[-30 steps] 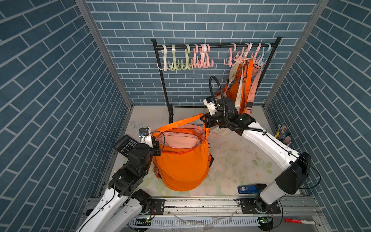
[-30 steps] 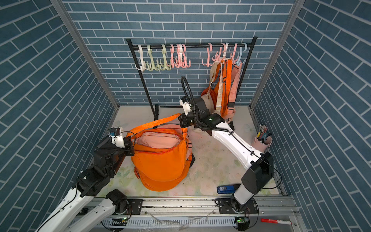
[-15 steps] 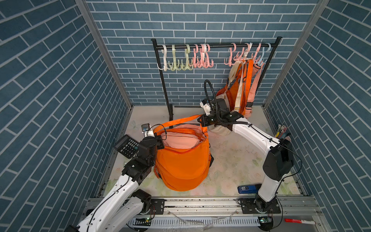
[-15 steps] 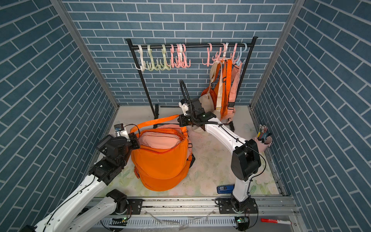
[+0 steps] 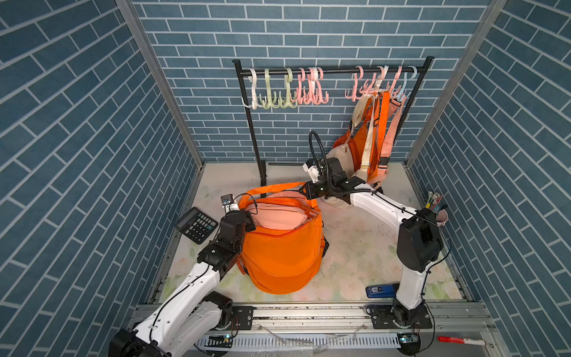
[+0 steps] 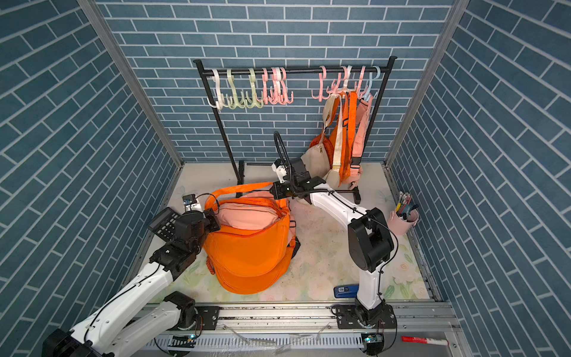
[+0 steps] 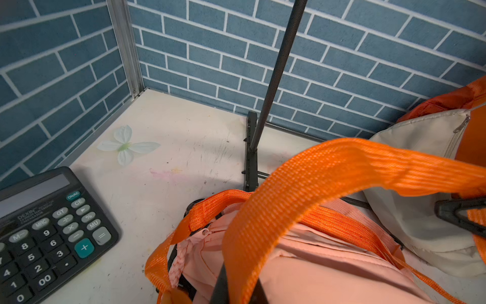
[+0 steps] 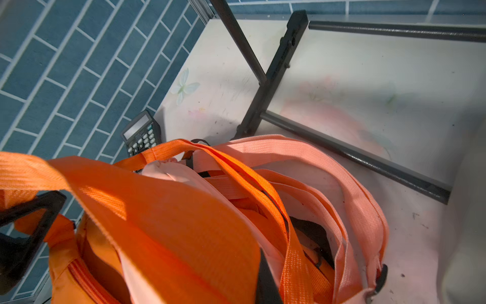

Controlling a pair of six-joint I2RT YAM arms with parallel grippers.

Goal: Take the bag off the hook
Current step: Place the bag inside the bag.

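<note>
Orange bag (image 5: 282,253): clear of the hooks (image 5: 310,92) on the rack (image 5: 256,139). It stands on the counter (image 5: 355,241), 7 o'clock of centre, mouth up, with a pink bag (image 5: 278,216) stuffed inside. Its strap (image 5: 272,189) arches from the rim to the right tool (image 5: 305,193) at the bag's 1 o'clock. Left tool (image 5: 248,220) is at the rim, 10 o'clock. In the left wrist view, webbing runs between its fingers (image 7: 218,289). Clamped or slack, either tool: cannot tell. Reads as set-down and release. Next: part both tools fully and back out along the strap without snagging it or tipping the bag.
</note>
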